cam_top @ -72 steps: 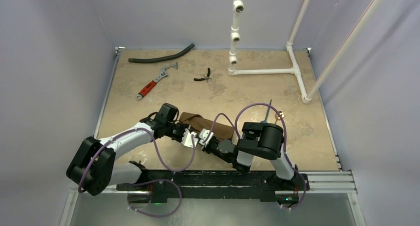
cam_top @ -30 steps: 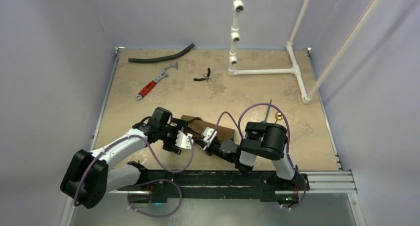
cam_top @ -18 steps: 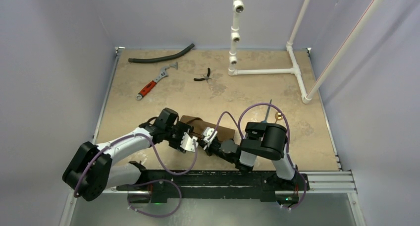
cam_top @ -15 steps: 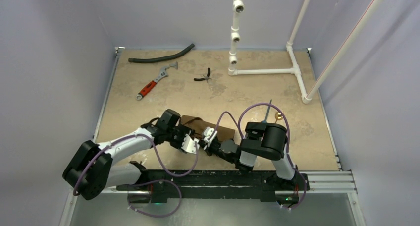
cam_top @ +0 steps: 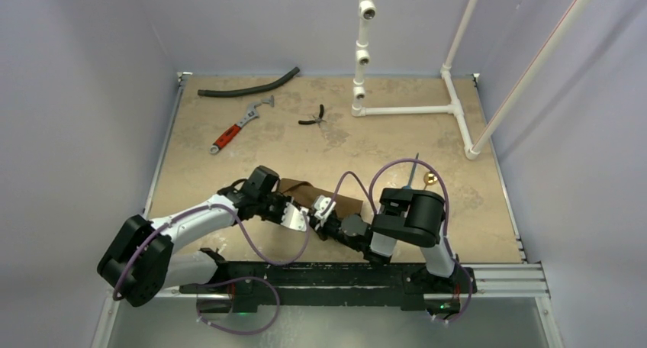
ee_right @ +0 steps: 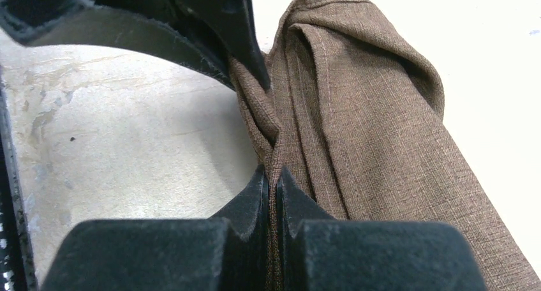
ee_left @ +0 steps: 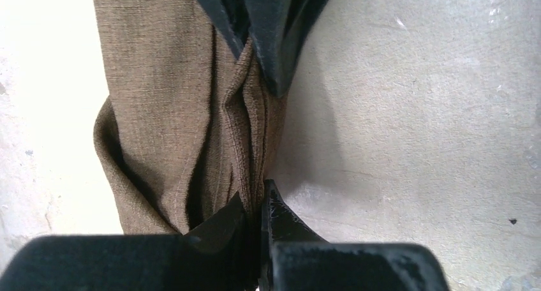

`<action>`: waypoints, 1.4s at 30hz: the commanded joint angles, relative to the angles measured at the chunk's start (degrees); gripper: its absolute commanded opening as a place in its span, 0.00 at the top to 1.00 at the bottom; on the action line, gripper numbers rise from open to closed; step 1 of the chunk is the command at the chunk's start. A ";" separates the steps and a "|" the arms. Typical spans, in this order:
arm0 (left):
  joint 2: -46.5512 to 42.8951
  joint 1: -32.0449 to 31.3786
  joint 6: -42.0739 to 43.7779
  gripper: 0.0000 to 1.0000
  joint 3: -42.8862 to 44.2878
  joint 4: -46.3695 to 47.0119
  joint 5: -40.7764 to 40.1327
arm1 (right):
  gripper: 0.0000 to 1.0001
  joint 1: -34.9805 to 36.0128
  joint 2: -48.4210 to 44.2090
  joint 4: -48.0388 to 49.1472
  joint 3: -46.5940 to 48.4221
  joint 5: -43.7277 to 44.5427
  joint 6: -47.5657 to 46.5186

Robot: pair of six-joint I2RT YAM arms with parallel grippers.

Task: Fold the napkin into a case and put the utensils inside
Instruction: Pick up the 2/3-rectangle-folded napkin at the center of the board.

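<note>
From above, the brown napkin (cam_top: 326, 198) lay bunched into a narrow strip near the front of the tabletop (cam_top: 343, 146). The left pincer (cam_top: 297, 220) and the right pincer (cam_top: 320, 210) met at the napkin's near edge, almost tip to tip. The utensils (cam_top: 417, 172) lay on the tabletop to the right of the napkin, well apart from it. A wrench (cam_top: 237, 129), pliers (cam_top: 313, 118) and a hose (cam_top: 249, 85) lay far beyond the napkin.

In the left wrist view, the left pincer (ee_left: 261, 217) was clenched on a hemmed fold at the napkin's (ee_left: 166, 106) right-hand edge. The right pincer (ee_left: 273, 42) gripped the same edge from the opposite side.

In the right wrist view, the right pincer (ee_right: 274, 184) was clenched on a thin pleat at the left edge of the napkin (ee_right: 363, 131). The left pincer (ee_right: 245, 45) pinched that same edge just beyond, and the cloth twisted between the two grips.
</note>
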 commanded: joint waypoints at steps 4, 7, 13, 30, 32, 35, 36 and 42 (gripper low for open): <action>-2.00 0.57 -3.83 1.00 3.53 -2.22 3.48 | 0.92 0.29 -4.14 29.83 -1.72 -3.59 1.46; -2.04 0.62 -3.76 1.00 3.19 -2.42 3.83 | 0.76 0.29 -4.89 29.83 -1.48 -5.91 0.95; -2.12 0.63 -3.05 1.00 2.68 -2.61 4.17 | 0.60 0.35 -3.22 29.84 1.51 -10.24 -2.16; -1.38 0.58 -4.37 1.00 3.64 -3.46 5.05 | 0.60 0.38 -0.30 29.95 6.89 -4.61 -10.23; -1.25 0.57 -4.44 1.00 3.77 -3.52 5.05 | 0.60 0.49 -1.00 29.96 6.50 -4.92 -10.45; -1.14 0.59 -4.66 1.00 3.86 -3.05 5.29 | 0.59 0.51 -0.57 29.92 7.09 -5.72 -10.48; -1.14 0.62 -5.13 1.00 3.92 -2.56 5.30 | 0.59 0.49 -0.11 29.91 7.59 -5.79 -10.36; -1.26 0.59 -6.64 1.00 4.65 -2.74 5.49 | 0.69 0.49 1.68 29.92 9.78 -6.78 -7.68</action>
